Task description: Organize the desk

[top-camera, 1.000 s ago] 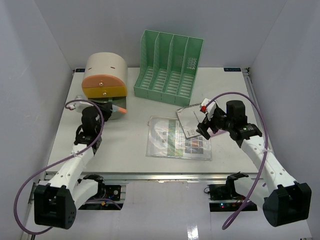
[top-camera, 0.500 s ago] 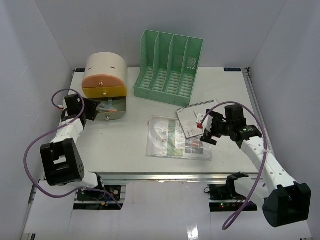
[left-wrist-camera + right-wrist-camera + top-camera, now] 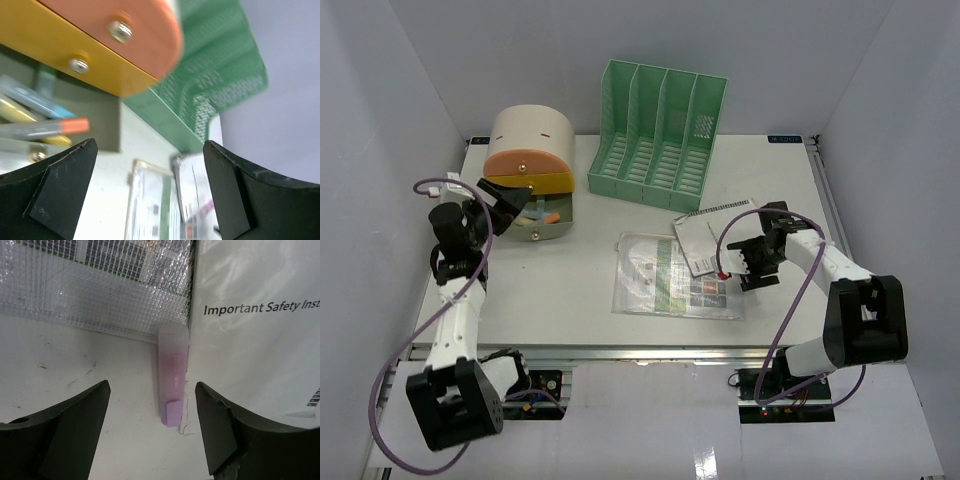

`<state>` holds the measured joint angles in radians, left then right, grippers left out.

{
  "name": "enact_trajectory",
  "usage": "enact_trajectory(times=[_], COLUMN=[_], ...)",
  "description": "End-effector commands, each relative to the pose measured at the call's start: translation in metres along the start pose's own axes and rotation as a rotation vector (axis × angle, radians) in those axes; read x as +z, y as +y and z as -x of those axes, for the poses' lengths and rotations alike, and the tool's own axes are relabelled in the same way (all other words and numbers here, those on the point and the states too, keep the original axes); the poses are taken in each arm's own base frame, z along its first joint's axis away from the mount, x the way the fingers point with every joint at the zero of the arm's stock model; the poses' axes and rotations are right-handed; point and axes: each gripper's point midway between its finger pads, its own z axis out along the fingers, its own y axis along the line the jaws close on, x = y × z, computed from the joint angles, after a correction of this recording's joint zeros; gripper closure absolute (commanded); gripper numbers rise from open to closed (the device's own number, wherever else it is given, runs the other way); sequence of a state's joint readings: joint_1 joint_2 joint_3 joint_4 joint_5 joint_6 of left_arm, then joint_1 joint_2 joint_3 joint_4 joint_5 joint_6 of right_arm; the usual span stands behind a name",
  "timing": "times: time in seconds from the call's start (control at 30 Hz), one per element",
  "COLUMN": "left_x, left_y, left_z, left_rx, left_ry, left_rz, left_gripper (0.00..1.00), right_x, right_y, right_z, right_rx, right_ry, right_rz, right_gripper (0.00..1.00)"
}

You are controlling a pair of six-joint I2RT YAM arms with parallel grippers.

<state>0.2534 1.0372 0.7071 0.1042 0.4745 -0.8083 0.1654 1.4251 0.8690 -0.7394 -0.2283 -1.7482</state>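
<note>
Backed off the drawer box (image 3: 528,170), my left gripper (image 3: 150,150) gapes empty; right gripper (image 3: 151,390), far right of it, straddles a marker (image 3: 173,372) unclosed; papers (image 3: 675,275) remain loose.

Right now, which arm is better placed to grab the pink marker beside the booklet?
The right. The right hand hangs open directly over the pink marker, a finger on each side. The left hand is far across the desk, by the drawer box.

Green file rack (image 3: 655,130) at far edge of tabletop (image 3: 550,290), approx centre. Cream/orange drawer box (image 3: 525,150) far-left; bottom drawer open w/ pens (image 3: 50,129) inside. Mesh doc sleeve (image 3: 665,280) mid-tabletop, safety booklet (image 3: 698,240) overlapping its far-right corner. Pink cap-like piece (image 3: 172,375) along booklet edge.
</note>
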Motion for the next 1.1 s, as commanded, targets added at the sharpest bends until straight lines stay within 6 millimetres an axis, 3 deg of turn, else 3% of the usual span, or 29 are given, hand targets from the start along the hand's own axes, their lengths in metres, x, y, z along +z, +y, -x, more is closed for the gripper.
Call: enact_trajectory(times=[0.0,0.17,0.27,0.3,0.4,0.43,0.53,0.67,0.9,1.07], left_x=[-0.039,-0.079,-0.092,-0.094,-0.097,-0.097,-0.089,-0.090,-0.059,-0.021], left_y=[-0.044,-0.074,-0.082,-0.084,-0.093,-0.098,-0.095,-0.112,-0.135,-0.164], left_z=[-0.039,-0.080,-0.097,-0.102,-0.129,-0.140,-0.170,-0.211,-0.265,-0.299], left_rx=[0.109,0.057,0.017,0.002,-0.045,-0.056,-0.119,-0.155,-0.180,-0.259], left_ry=[0.089,0.231,0.264,0.273,0.322,0.336,0.358,0.395,0.443,0.467], left_rz=[-0.291,-0.479,-0.536,-0.547,-0.573,-0.587,-0.562,-0.610,-0.573,-0.553], left_gripper=[0.02,0.02,0.02,0.02,0.03,0.04,0.07,0.12,0.10,0.14], right_x=[0.001,0.019,0.026,0.028,0.033,0.034,0.034,0.025,-0.019,-0.042], right_y=[-0.016,-0.015,-0.007,-0.002,0.009,0.014,0.023,0.026,0.000,-0.022], right_z=[-0.011,-0.019,-0.018,-0.018,-0.016,-0.015,-0.009,0.005,0.056,0.100], right_rx=[-0.045,-0.003,0.016,0.026,0.049,0.057,0.084,0.138,0.388,0.623], right_ry=[0.036,0.045,0.040,0.037,0.033,0.029,0.003,-0.046,-0.244,-0.423], right_rz=[0.033,0.091,0.131,0.148,0.175,0.183,0.184,0.148,0.053,0.011], right_gripper=[0.26,0.30,0.39,0.44,0.73,0.77,0.83,0.89,0.92,0.92])
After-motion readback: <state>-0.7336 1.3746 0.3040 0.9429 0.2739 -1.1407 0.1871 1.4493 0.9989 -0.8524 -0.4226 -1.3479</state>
